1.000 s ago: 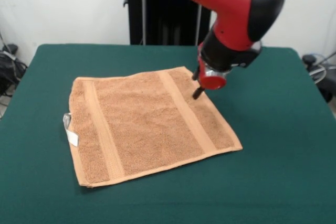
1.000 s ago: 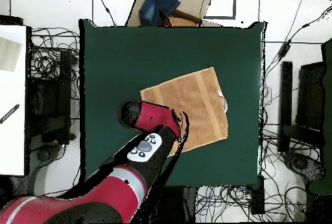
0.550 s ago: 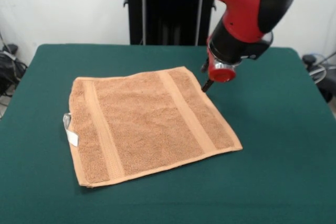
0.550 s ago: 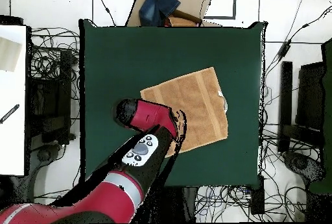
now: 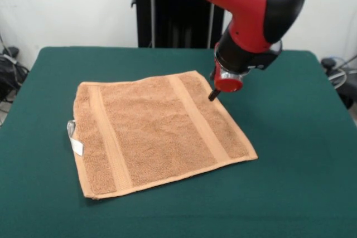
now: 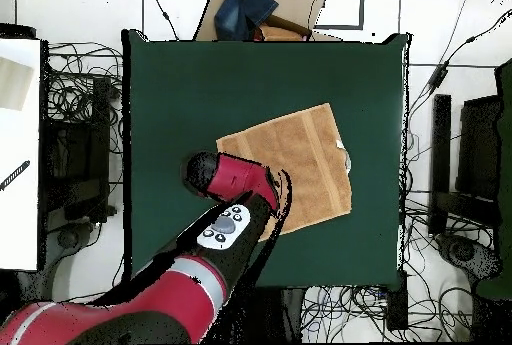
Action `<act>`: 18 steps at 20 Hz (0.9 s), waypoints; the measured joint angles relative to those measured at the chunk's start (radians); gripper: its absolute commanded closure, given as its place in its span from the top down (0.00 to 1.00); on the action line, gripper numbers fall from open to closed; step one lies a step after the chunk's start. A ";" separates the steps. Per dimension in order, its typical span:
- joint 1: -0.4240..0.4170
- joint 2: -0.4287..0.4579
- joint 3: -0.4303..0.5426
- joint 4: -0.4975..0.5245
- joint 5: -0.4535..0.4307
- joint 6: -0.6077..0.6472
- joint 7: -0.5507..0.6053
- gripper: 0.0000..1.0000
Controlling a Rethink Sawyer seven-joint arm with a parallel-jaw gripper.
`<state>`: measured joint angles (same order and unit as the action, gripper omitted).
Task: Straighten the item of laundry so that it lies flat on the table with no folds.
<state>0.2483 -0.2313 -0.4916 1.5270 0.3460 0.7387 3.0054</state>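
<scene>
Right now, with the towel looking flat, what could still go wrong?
1. The gripper hangs just over the towel's far right edge. If it dips or drags sideways, it may snag the terry and pull in a new fold.
2. That edge lies right under the tip, so a lift-off that catches the pile could raise the corner.
3. The arm hides part of the towel in the overhead view, so a small wrinkle there could go unseen.
</scene>
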 measured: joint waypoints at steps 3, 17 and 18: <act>0.000 0.032 0.000 -0.005 0.006 0.000 0.000 1.00; 0.012 0.081 -0.007 -0.010 0.026 -0.001 0.000 1.00; 0.013 0.081 -0.007 -0.010 0.026 -0.001 0.000 1.00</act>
<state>0.2610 -0.1507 -0.4986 1.5175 0.3718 0.7379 3.0054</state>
